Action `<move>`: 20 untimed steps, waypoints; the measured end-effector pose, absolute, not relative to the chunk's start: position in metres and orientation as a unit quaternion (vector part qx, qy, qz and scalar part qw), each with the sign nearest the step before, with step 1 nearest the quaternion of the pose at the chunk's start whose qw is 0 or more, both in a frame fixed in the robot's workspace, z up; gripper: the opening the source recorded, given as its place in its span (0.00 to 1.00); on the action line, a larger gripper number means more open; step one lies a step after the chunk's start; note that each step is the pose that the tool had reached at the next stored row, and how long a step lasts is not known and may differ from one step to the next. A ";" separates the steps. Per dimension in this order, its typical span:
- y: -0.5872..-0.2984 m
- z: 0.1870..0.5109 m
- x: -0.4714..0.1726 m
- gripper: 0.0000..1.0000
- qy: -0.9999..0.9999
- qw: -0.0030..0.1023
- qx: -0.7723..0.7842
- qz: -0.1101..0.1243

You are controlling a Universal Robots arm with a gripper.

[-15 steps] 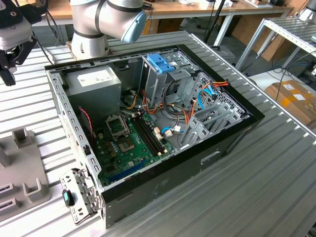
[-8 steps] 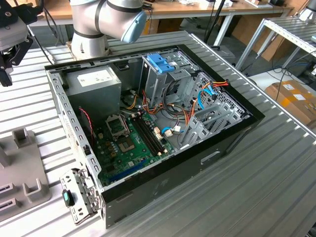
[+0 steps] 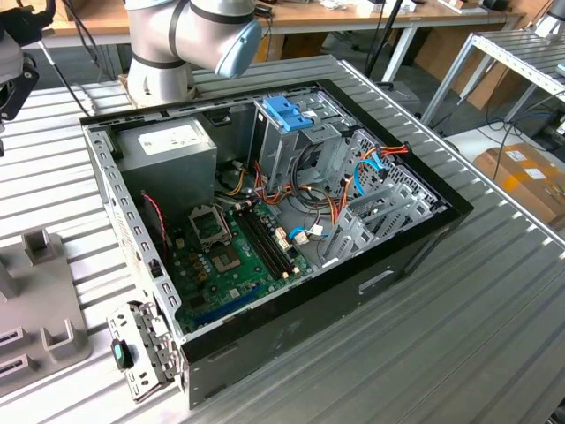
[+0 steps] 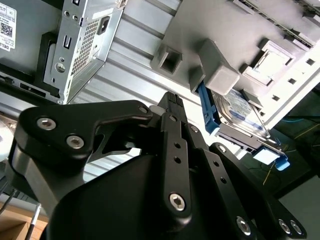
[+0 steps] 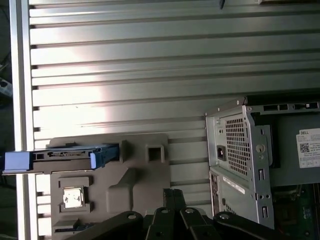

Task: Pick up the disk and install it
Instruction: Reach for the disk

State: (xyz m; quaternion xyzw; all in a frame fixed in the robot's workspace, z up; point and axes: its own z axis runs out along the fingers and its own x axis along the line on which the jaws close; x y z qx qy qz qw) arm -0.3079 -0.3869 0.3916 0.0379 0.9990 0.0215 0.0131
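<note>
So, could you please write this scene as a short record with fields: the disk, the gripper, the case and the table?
disk: stands on its edge in the grey holder, not yet picked up
gripper: shut, holds nothing, apart from the disk
computer case: open, lies on its side, the board and cables visible
slatted table: carries the case and the holder
</note>
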 end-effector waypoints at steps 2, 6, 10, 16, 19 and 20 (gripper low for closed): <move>-0.387 0.392 -0.311 0.11 0.999 0.013 0.038 0.022; -0.387 0.392 -0.316 0.11 0.999 0.013 0.038 0.022; -0.387 0.391 -0.323 0.11 0.999 0.013 0.038 0.022; -0.387 0.391 -0.337 0.11 0.999 0.013 0.038 0.022; -0.386 0.391 -0.343 0.11 0.999 0.013 0.038 0.022; -0.386 0.391 -0.345 0.11 0.999 0.013 0.038 0.022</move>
